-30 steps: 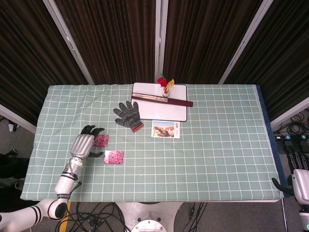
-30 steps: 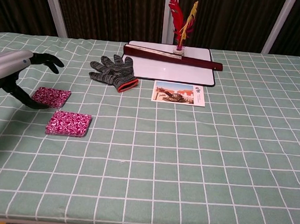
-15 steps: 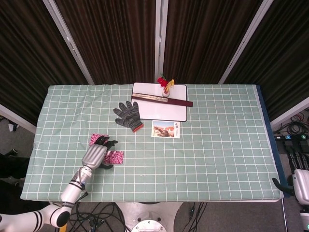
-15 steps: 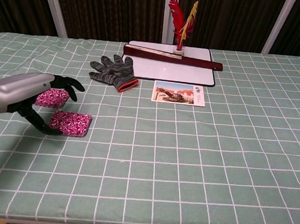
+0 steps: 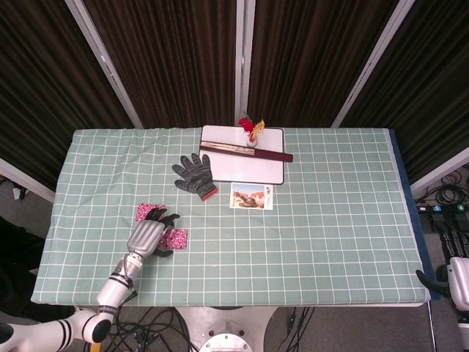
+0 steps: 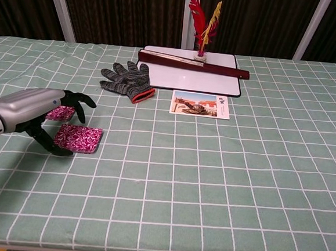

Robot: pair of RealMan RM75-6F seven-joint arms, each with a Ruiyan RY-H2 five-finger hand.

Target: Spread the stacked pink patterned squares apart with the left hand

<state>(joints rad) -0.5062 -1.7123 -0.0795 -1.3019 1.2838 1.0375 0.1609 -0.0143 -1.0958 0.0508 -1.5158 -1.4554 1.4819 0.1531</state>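
Two pink patterned squares lie apart on the green checked cloth. The near square (image 5: 177, 237) (image 6: 82, 137) looks thick, and the far square (image 5: 141, 212) (image 6: 58, 113) is partly covered. My left hand (image 5: 149, 233) (image 6: 35, 110) hangs over them with fingers spread and curved. Its fingertips reach over the far square and its thumb points down by the near square's left edge. It holds nothing, and I cannot tell whether it touches. The black fingers and silver palm of my right hand (image 5: 459, 282) show at the head view's lower right edge.
A grey knit glove (image 5: 194, 174) (image 6: 126, 80) lies behind the squares. Further back sits a whiteboard (image 5: 256, 170) (image 6: 183, 77) with a dark red bar (image 5: 245, 151) and red and yellow feathers (image 6: 202, 23). A picture card (image 5: 252, 196) (image 6: 200, 103) lies mid-table.
My left hand has swung right, from left of the far square to above both squares, then settled slightly lower. Both squares stay about where they were.
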